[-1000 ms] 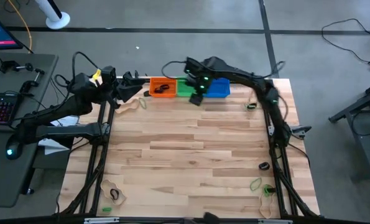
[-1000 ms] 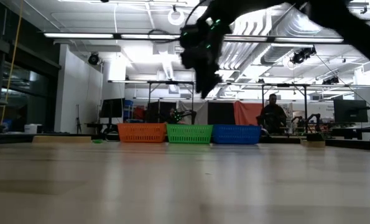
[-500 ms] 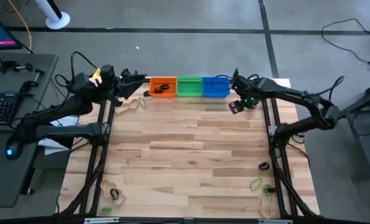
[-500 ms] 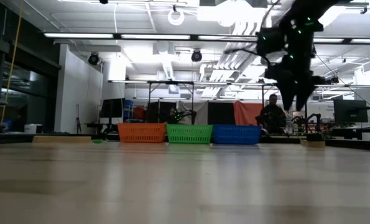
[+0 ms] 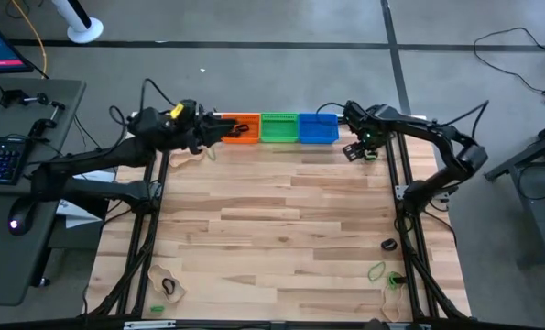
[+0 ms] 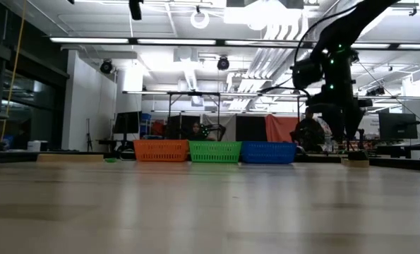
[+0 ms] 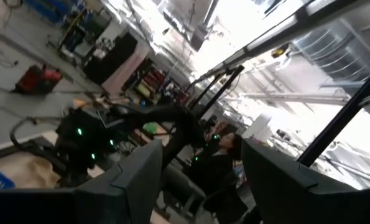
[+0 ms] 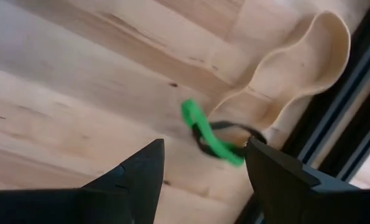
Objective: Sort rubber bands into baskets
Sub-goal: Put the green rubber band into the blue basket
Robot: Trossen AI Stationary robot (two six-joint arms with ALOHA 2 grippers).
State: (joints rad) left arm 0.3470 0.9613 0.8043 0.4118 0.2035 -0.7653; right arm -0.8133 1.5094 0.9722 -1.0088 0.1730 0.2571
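Your right gripper (image 8: 200, 165) hangs open, empty, over a green band (image 8: 208, 135) beside the blue basket (image 5: 320, 130); left gripper (image 7: 197, 168) open near the orange basket (image 5: 242, 129).

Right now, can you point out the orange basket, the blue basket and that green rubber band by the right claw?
orange basket (image 6: 161, 150), low view, front wall.
blue basket (image 6: 268, 152), low view, front wall.
green rubber band (image 8: 211, 139), right wrist view, middle of the strand.

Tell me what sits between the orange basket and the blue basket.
The green basket sits between the orange basket and the blue basket, the three in a row. The high and low views both show it.
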